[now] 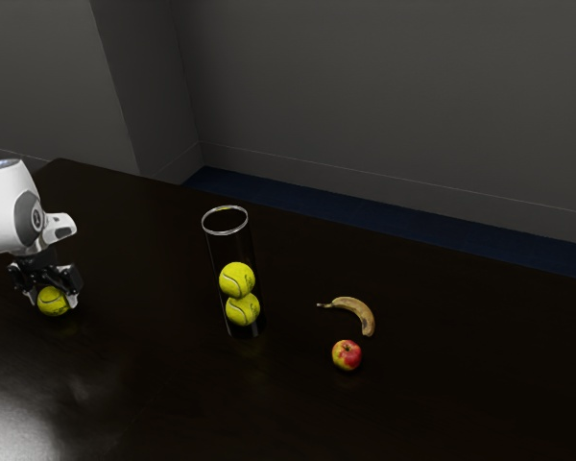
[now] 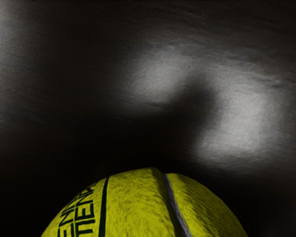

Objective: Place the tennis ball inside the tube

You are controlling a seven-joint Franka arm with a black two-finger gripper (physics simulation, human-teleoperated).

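Black and low over the table, my gripper [image 1: 50,286] is at the exterior view's left, around a yellow tennis ball [image 1: 53,301]. Whether it grips the ball cannot be made out. The wrist view has the ball [image 2: 138,210] large at its lower edge, with dark lettering and a seam. A clear tube [image 1: 232,247] with a pale rim stands upright near the middle of the exterior view. Inside it, one tennis ball [image 1: 237,279] rests on another [image 1: 243,309], and the space above them up to the rim holds no ball.
On the dark table [image 1: 154,384], a banana [image 1: 355,309] and a red-yellow apple [image 1: 347,354] lie beyond the tube, toward the exterior view's right. A grey wall [image 1: 384,106] rises behind the table.
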